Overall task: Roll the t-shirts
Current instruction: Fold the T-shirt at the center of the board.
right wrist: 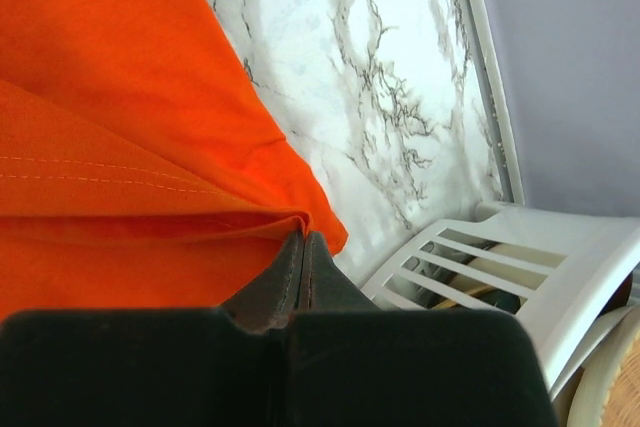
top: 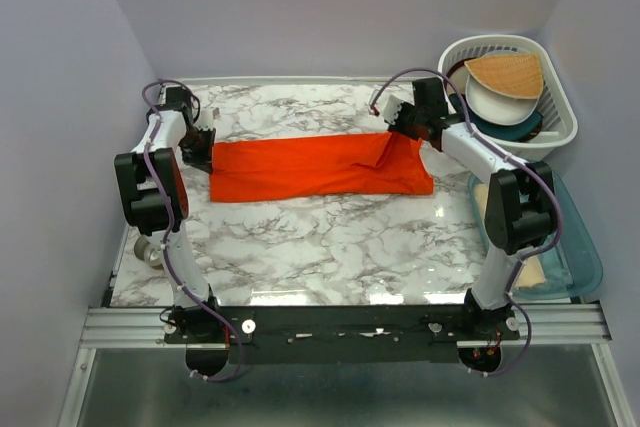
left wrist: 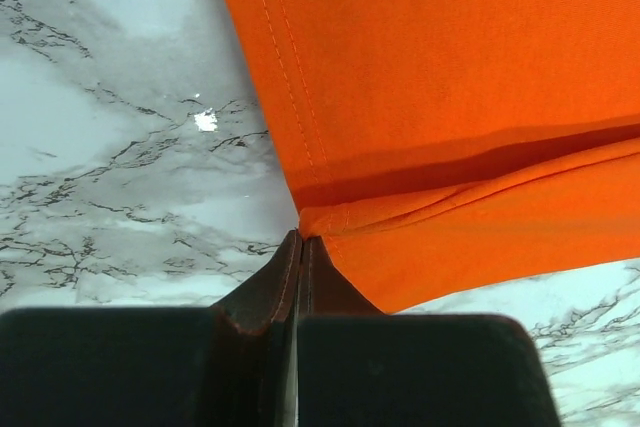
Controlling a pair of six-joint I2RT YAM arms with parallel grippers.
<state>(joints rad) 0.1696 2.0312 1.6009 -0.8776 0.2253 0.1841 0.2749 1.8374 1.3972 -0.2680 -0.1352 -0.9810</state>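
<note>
Evidently the t-shirt (top: 320, 169) is only folded into a long band, not yet rolled, the left gripper (left wrist: 301, 239) and right gripper (right wrist: 303, 237) each clamped on one end.

One orange shirt (top: 320, 169) is lying mid-frame; one white basket (top: 560, 102) and one blue tub (top: 588, 252) are sitting at right.

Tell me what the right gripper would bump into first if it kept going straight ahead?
The orange shirt: the right gripper is shut on a fold of it right at its tips. Beyond that, probably the marble table, though depth is unclear.
</note>
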